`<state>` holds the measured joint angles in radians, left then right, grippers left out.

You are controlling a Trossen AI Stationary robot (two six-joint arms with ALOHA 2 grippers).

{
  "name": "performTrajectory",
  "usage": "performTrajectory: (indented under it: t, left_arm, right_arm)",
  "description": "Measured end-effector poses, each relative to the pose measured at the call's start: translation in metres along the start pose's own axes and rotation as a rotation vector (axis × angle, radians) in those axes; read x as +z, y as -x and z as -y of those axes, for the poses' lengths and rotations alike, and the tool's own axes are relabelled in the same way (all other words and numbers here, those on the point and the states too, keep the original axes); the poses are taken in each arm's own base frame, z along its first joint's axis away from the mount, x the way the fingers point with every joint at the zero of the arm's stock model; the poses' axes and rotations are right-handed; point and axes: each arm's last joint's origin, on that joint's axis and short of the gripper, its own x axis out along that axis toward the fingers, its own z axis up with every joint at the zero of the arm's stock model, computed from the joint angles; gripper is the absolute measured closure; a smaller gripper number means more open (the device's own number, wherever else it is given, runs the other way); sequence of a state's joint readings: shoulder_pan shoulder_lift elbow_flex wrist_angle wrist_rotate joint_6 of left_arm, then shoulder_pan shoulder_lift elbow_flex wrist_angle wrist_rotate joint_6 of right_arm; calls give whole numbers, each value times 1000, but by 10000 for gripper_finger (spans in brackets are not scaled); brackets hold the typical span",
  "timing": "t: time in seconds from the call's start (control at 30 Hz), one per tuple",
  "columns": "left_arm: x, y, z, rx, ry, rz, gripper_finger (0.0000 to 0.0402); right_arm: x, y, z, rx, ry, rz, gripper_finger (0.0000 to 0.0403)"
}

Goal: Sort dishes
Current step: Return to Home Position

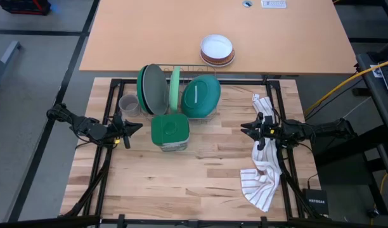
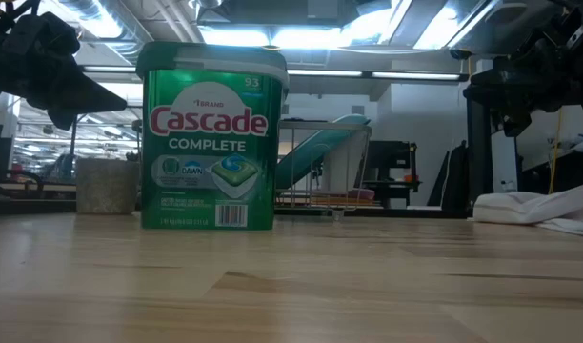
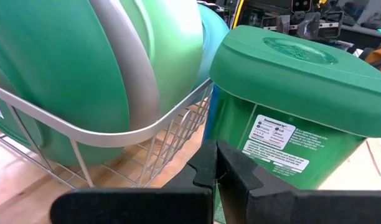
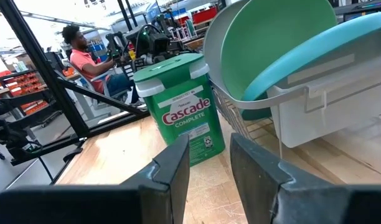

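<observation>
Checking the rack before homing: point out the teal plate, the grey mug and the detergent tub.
teal plate (image 1: 201, 96): high view, its face.
grey mug (image 1: 128, 104): high view, its open top.
detergent tub (image 1: 170, 128): high view, its lid.

Printed on green tub (image 2: 212, 133): "Cascade COMPLETE", small "BRAND" above, "93" near the lid, "Dawn" on the badge. Readable again in the right wrist view: "Cascade COMPLETE". On black box (image 1: 316, 201): "NETGEAR".

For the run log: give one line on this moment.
plates in rack | mug beside rack | left gripper shut | right gripper open
</observation>
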<state>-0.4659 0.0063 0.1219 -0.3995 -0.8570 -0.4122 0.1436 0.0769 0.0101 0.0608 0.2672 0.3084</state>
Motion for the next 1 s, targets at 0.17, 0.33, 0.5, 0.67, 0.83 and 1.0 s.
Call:
performTrajectory:
  t: [0.17, 0.33, 0.5, 0.67, 0.83, 1.0]
  left_arm:
    - [0, 0, 0, 0, 4, 0, 400]
    - [0, 0, 0, 0, -6, 0, 400]
    - [0, 0, 0, 0, -32, 0, 400]
    - [0, 0, 0, 0, -29, 0, 400]
    - [0, 0, 0, 0, -26, -1, 400]
    - [0, 0, 0, 0, -49, -1, 400]
  right_arm:
    - [0, 0, 0, 0, 0, 0, 283]
    - [0, 0, 0, 0, 0, 0, 283]
    - [0, 0, 0, -1, 0, -1, 283]
    - [0, 0, 0, 0, 1, -1, 283]
    - [0, 0, 0, -1, 1, -1, 283]
    - [0, 0, 0, -1, 0, -1, 283]
